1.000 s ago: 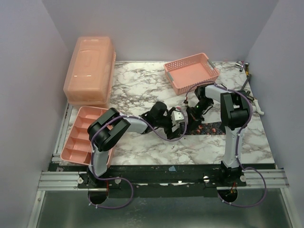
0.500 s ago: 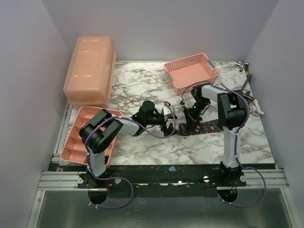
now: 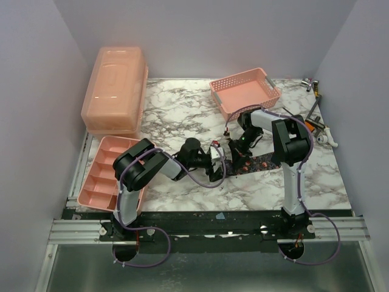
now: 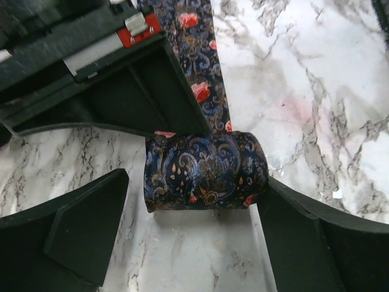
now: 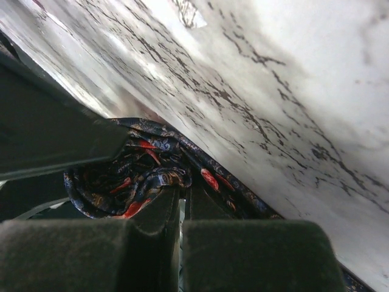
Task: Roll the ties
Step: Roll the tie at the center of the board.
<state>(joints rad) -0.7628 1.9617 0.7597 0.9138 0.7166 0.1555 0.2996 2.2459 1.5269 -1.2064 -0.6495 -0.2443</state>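
the tie (image 3: 260, 163) lies mid-way across the table (image 3: 176, 109), its rolled end (image 4: 206, 170) between the left gripper's (image 3: 217, 160) fingers, the right gripper (image 3: 234, 151) just behind. basket (image 3: 243, 91) behind, box (image 3: 114, 90) back left, tray (image 3: 97, 182) before it, tools (image 3: 316, 115) far right.

Both arms are dressed alike: the left arm (image 3: 137, 167) and the right arm (image 3: 290, 143) show chunky black joints between pale grey-white links. Thin lilac cables (image 3: 159, 258) loop off each base and trail along the links. Up close, the left gripper (image 4: 194, 182) has matte-black wedge fingers (image 4: 79, 234); the right gripper (image 5: 181, 213) carries a red tag (image 4: 141, 27) with a silver plate.
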